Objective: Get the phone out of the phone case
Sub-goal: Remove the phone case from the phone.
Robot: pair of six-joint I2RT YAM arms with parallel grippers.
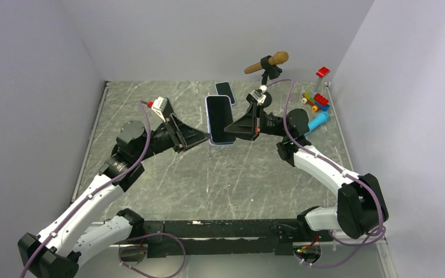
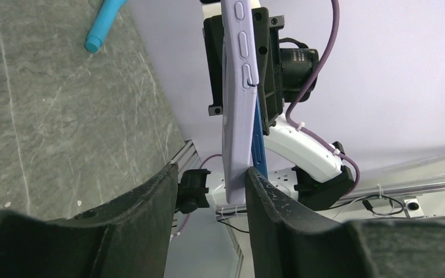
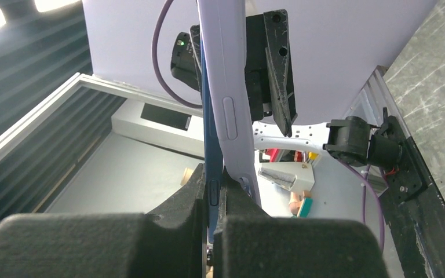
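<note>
A blue phone (image 1: 219, 116) in a lavender case is held up in the air between my two grippers. In the right wrist view my right gripper (image 3: 211, 194) is shut on the phone's blue edge (image 3: 211, 145). The case (image 3: 227, 87) bends away from the phone on the outer side of one finger. In the left wrist view the end of the case (image 2: 236, 127) stands between the open jaws of my left gripper (image 2: 211, 185), against the right finger (image 2: 278, 220). The phone's edge (image 2: 259, 139) shows behind the case. In the top view my left gripper (image 1: 204, 138) and right gripper (image 1: 233, 128) meet at the phone's near end.
A second dark phone (image 1: 225, 91) lies flat on the table behind the held one. A brown-handled tool (image 1: 266, 62) stands at the back. Toy bricks (image 1: 318, 99), a red brick (image 1: 323, 72) and a blue marker (image 1: 318, 121) lie at the right wall.
</note>
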